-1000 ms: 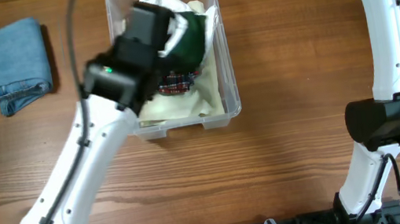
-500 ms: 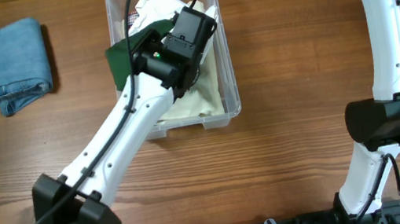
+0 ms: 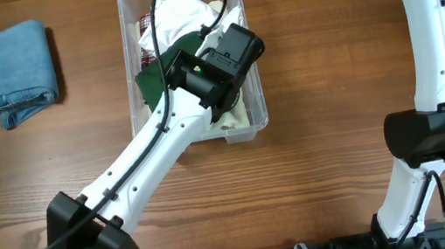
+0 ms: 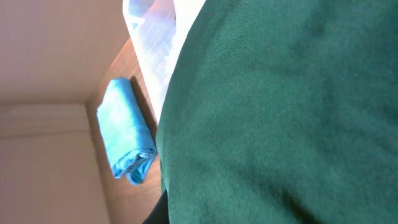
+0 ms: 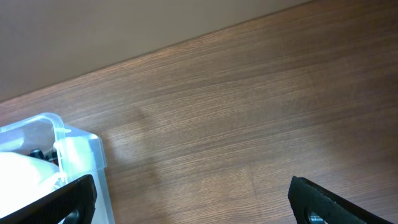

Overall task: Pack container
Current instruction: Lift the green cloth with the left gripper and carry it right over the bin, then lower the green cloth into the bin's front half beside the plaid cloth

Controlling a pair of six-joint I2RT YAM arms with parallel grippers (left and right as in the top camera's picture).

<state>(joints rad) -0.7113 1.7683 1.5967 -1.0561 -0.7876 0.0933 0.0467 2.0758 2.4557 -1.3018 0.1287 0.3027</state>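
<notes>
**Tool on the left closed over the packed container, right one idle and spread**

Left tool (image 3: 229, 53) sits above the right half of the container (image 3: 247, 15), wrist pointing down into it. We cannot see its fingers in either view. The wrist camera is more than half filled by the green cloth (image 4: 280, 112). We take the jaws as pressed together, but cannot tell whether they pinch that cloth.

Right tool (image 5: 193, 205) hangs over bare worktop (image 3: 337, 125) at the far right corner. Its two fingertips are spread wide with nothing between them. A corner of the container (image 5: 74, 149) shows at the left of its wrist view.

The container stands on the worktop at top centre, long side running away from the robot's base. Inside we note:
- a white cloth (image 3: 183, 11) bunched at the far end
- the green cloth (image 3: 157, 72), just inside the left wall beside the arm
- a cream cloth (image 3: 235, 118) at the near end, partly under the arm

A folded blue cloth (image 3: 17, 71) lies on the worktop well apart to the left, outside the container. It also shows in the left wrist view (image 4: 127, 134).
</notes>
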